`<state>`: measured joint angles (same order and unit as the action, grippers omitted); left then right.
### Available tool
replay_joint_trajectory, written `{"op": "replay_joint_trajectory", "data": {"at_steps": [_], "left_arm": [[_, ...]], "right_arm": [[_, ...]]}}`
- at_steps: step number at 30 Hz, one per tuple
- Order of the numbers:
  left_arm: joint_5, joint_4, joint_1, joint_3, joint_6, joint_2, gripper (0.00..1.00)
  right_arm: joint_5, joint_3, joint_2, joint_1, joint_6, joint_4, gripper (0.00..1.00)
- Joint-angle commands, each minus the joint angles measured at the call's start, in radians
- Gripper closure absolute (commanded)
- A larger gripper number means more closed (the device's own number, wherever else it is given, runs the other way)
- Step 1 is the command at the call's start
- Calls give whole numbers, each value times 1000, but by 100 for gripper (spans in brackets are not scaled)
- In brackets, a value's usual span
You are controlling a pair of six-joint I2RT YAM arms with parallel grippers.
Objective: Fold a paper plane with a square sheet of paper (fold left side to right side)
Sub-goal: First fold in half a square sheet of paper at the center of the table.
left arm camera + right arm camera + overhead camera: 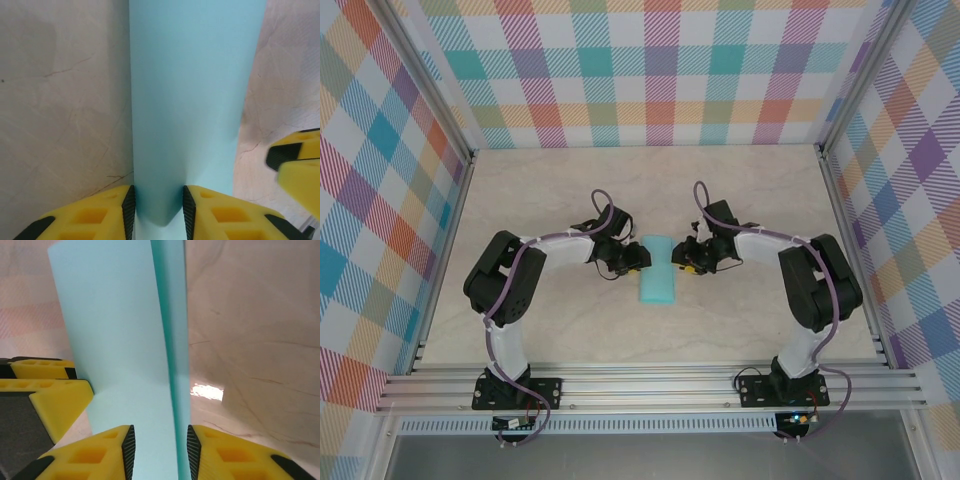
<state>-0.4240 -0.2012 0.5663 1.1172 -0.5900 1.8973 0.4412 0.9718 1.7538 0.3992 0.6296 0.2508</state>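
Pale tabletop [570, 190], folded square sheet of paper [657, 275] within narrowly open left gripper [158, 202] and right gripper [161, 442]

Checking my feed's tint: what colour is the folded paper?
Plain turquoise-blue paper; clearest in the left wrist view.

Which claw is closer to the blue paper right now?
Neither leads. The left claw sits at the left long edge of the blue paper, and the right claw sits at its right long edge. In each wrist view the paper runs through that claw's gap.
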Motion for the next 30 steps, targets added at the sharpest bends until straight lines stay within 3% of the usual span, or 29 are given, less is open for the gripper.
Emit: {"op": "replay_joint_trajectory", "data": {"at_steps": [1, 16, 23, 30], "left_arm": [[22, -45, 21, 26, 21, 11, 64], [46, -118, 47, 67, 54, 35, 61], [63, -104, 47, 67, 9, 46, 60], [68, -86, 47, 67, -27, 43, 52]], "right_arm": [[-85, -15, -59, -18, -52, 76, 63], [-93, -27, -68, -30, -61, 80, 62], [-77, -28, -62, -30, -59, 74, 62], [-64, -31, -49, -30, -51, 62, 63]]}}
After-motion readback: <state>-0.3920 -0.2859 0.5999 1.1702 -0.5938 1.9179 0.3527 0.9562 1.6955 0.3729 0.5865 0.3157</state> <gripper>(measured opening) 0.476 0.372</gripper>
